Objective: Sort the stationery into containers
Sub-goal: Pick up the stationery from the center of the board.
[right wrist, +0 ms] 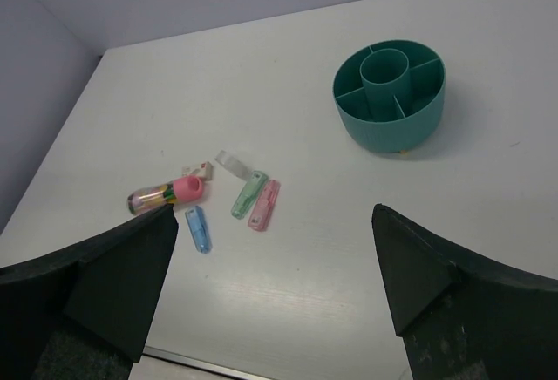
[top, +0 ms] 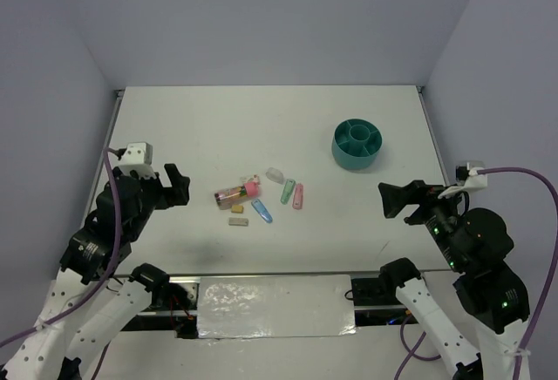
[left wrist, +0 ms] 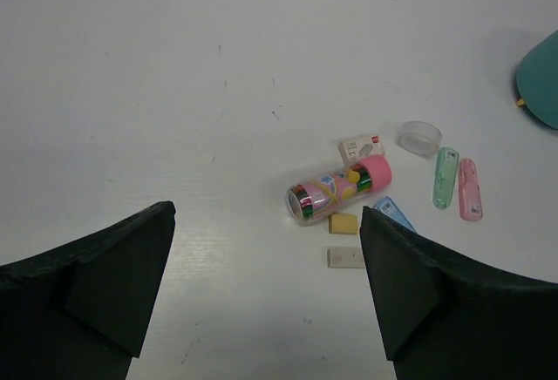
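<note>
White table [top: 192,136], lilac walls [top: 261,14]; faint specks [left wrist: 275,116], possibly scuffs; left end effector [top: 180,184], right end effector [top: 386,201] both agape.

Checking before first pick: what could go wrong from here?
1. The pastel green capsule and pastel pink capsule lie close side by side; gripping one may drag the other.
2. The pink-capped clear cylindrical case lies on its side and could roll if nudged.
</note>
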### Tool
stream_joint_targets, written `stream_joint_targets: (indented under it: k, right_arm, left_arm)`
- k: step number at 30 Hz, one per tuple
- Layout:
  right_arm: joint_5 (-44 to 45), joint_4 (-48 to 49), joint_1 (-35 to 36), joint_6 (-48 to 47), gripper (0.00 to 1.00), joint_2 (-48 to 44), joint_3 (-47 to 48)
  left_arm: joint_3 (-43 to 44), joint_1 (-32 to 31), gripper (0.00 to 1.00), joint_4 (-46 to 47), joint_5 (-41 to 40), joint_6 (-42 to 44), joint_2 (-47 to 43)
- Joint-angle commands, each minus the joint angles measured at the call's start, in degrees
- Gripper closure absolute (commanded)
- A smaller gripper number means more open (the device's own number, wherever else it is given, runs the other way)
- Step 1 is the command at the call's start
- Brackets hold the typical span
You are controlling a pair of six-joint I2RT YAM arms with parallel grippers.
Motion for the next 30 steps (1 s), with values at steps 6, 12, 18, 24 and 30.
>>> stream_joint_targets:
  k: [6, 12, 18, 24, 30]
  right_arm:
    - [-3.2, 0.8, 0.1, -0.6, 0.0, -1.9, -2.7]
    - [-10.9, 3.7, 0.1, -1.5, 0.0, -0.7, -7.8]
    - [-16.1, 5.9, 0.0, -1.0, 0.0, -0.8, -9.0]
    - [-23.0, 8.7, 0.0, 0.3, 0.0, -1.3, -9.7]
    - [-24.3, 10.2, 0.0, 0.7, 0.0, -2.3, -11.4]
  left_arm:
    - [-3.1, 0.0, 0.01, 7.9, 9.7, 4.1, -1.2]
    - [-4.7, 0.0, 0.01, 11.1, 16.5, 8.9, 2.1]
    - [5.5, 0.0, 0.01, 7.9, 28.1, 15.5, 16.4]
    - [11.2, 0.0, 0.01, 5.7, 28.1, 20.8, 34.1]
    - [16.7, -0.1, 0.12, 3.5, 30.1, 24.6, 49.2]
